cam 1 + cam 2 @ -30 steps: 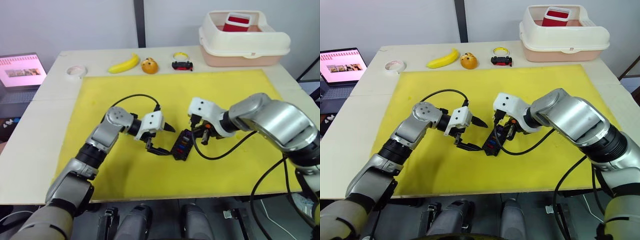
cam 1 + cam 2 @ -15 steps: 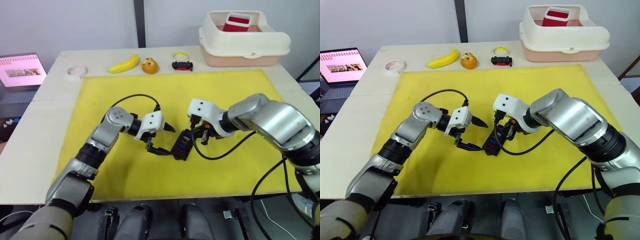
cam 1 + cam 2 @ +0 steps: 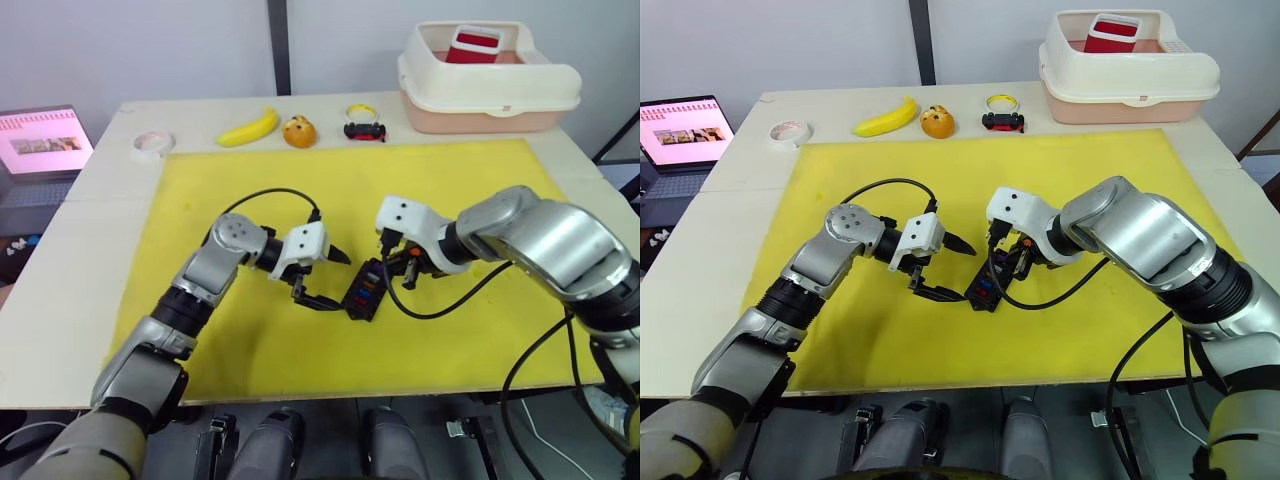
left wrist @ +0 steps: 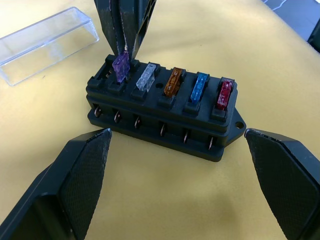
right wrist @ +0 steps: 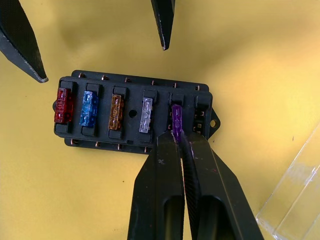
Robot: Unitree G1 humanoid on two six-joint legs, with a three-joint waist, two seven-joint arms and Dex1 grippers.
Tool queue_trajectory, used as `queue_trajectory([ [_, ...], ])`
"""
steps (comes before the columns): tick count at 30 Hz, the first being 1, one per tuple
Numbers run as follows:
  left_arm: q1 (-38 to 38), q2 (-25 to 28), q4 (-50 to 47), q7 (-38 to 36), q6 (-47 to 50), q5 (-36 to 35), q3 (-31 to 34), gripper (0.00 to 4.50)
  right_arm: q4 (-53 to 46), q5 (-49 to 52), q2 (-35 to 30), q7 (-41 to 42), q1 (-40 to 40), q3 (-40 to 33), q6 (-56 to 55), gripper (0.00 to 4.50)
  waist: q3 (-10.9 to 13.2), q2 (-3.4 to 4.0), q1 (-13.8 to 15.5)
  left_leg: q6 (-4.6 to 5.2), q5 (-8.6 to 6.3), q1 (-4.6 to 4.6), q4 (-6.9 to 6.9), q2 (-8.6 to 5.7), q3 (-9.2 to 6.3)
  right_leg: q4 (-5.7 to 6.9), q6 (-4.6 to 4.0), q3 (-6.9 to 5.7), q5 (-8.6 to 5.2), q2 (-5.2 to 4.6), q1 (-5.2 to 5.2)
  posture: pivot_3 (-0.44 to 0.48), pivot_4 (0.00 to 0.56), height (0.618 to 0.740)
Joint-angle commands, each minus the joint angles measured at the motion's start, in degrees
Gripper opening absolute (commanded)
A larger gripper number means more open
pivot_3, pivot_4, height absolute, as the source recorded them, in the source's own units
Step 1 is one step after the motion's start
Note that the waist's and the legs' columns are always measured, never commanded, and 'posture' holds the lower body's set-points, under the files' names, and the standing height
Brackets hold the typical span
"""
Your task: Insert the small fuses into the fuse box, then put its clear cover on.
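The black fuse box (image 4: 165, 117) lies on the yellow mat (image 3: 480, 200) between my two grippers. Red (image 5: 61, 105), blue (image 5: 89, 108), orange (image 5: 116, 112) and grey (image 5: 146, 107) fuses stand in its slots in one row. A purple fuse (image 5: 176, 128) sits upright in the slot beside the grey one, and my right gripper (image 5: 176, 141) is shut on it from above. My left gripper (image 4: 176, 132) is open, both fingers on the same long side of the box and clear of it. The clear cover (image 4: 45, 42) lies on the mat just beyond the box.
A cream tub (image 3: 487, 85) holding a red item stands at the back right. A banana (image 3: 250, 127), an orange fruit (image 3: 299, 131), a small toy car (image 3: 364, 130) and a tape roll (image 3: 152, 143) line the far edge. A laptop (image 3: 42, 140) sits far left.
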Motion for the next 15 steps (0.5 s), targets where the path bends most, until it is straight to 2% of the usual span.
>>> queue_trajectory([
  [1, -0.28, -0.05, -1.24, 0.15, -0.64, 0.17, 0.46, 4.5, -0.74, -0.14, -0.36, -0.07, -1.24, -1.53, 0.22, 0.07, 0.0, 0.0, 0.0, 0.0, 0.0, 0.0, 0.0, 0.0, 0.0, 0.0, 0.0, 0.0, 0.0, 0.0, 0.0, 0.0, 0.15, 0.74],
  [15, -0.45, -0.12, -1.2, 0.02, -0.73, 0.09, 0.48, 4.5, -0.35, 0.25, -0.06, -0.01, -2.48, -2.26, 1.16, 0.07, 0.0, 0.0, -0.01, 0.0, 0.0, 0.0, 0.0, 0.0, 0.0, 0.0, 0.0, 0.0, 0.0, 0.0, 0.0, 0.0, 0.15, 0.74],
])
